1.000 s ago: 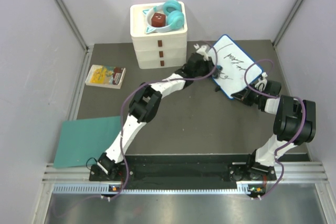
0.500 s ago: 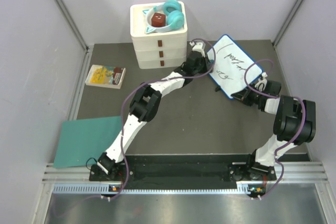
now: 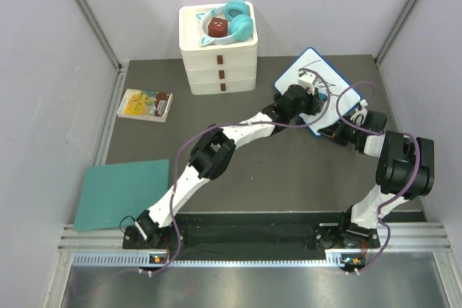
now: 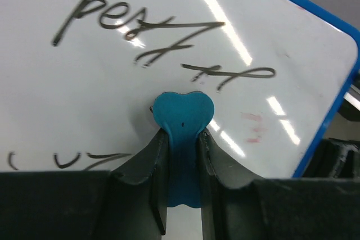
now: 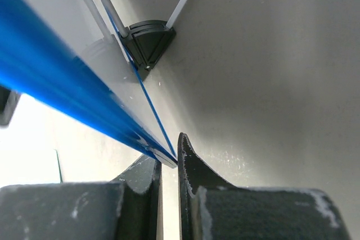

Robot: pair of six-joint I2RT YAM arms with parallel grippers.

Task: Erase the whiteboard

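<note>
The whiteboard [image 3: 312,61] has a blue rim and stands tilted at the back right of the dark table. In the left wrist view its white face [image 4: 112,71] carries black handwriting. My left gripper [image 3: 306,89] is over the board's middle. It [image 4: 183,134] is shut on a small teal eraser [image 4: 183,113], whose rounded tip presses against the board. My right gripper [image 3: 334,132] is at the board's near lower edge. In the right wrist view it [image 5: 170,161] is shut on the board's blue rim [image 5: 56,88], near a black foot [image 5: 147,40].
A white drawer box [image 3: 218,59] stands at the back centre with teal headphones [image 3: 237,21] on top. A yellow booklet [image 3: 145,104] lies at the left. A flat teal sheet [image 3: 123,192] lies at the near left. Grey walls close in both sides.
My left gripper has moved right from the board's left edge onto its middle, with the eraser in it. The right gripper and the board have stayed in place.
</note>
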